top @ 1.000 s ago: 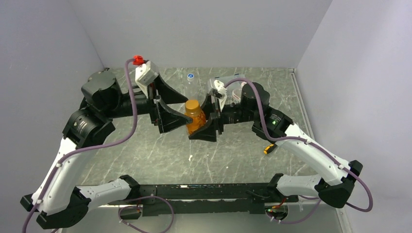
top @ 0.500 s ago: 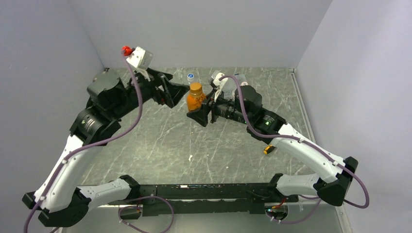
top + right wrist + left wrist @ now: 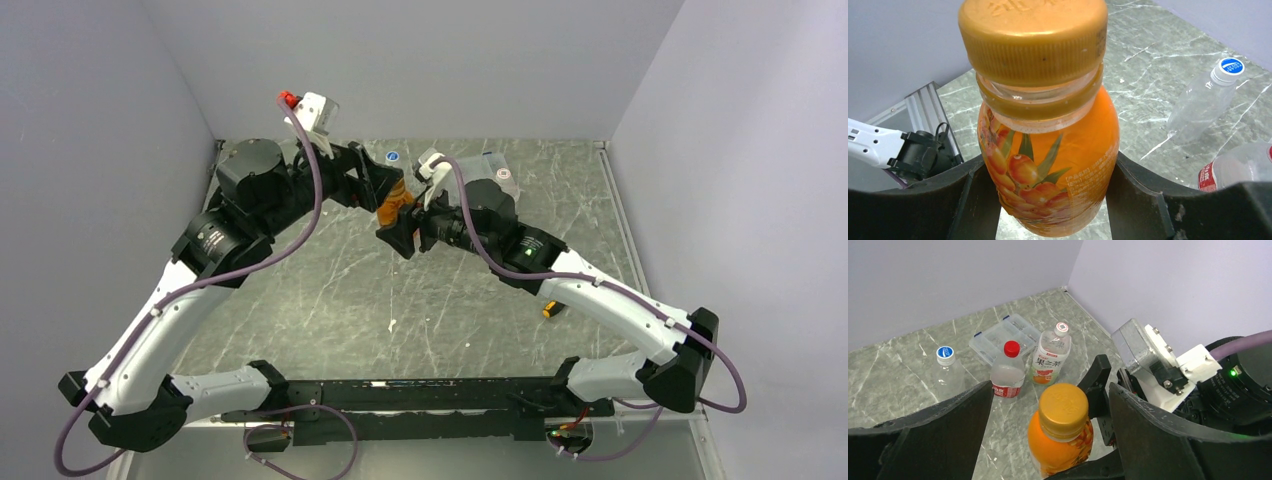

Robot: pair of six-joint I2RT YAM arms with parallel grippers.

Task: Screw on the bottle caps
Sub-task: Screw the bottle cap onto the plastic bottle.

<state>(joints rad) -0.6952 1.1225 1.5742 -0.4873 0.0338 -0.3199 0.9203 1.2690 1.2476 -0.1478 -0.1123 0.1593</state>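
Top view: both arms reach to the far middle of the tabletop (image 3: 345,300), and the hands meet at the orange bottle (image 3: 392,208). The left hand (image 3: 378,190) is on its far-left side, the right hand (image 3: 402,230) on its near-right. The bottle is mostly hidden between black fingers, so the grip is not readable from above. Only this view shows a small yellow-orange item (image 3: 552,308) lying near the right forearm, well apart from the bottles.

Right wrist view: this settles the grip. The right hand's fingers (image 3: 923,210) press the orange bottle's label from both sides, low on the body; the hand is narrow and holding it. The orange cap (image 3: 1033,35) sits on the neck, with a clear band of neck showing beneath. How tight it is, cannot tell. The base lies at the frame's bottom edge, and the bottle is lifted off the table.

Left wrist view: the left hand is wide. Its fingers (image 3: 933,440) stand off either side of the orange cap and do not touch it. Behind is a row that only this view shows whole:
- blue-cap bottle (image 3: 946,371) at left
- red-cap bottle (image 3: 1008,372) in the middle
- white-label bottle (image 3: 1050,357) just beside it on the right

All three are upright with caps on. A flat clear box (image 3: 1005,335) lies behind the red-cap bottle, near the back wall.

The right wrist view catches only the blue-cap bottle and an edge of a red label. From the top, little more than the blue cap (image 3: 392,156) and a white cap (image 3: 503,173) show past the arms.
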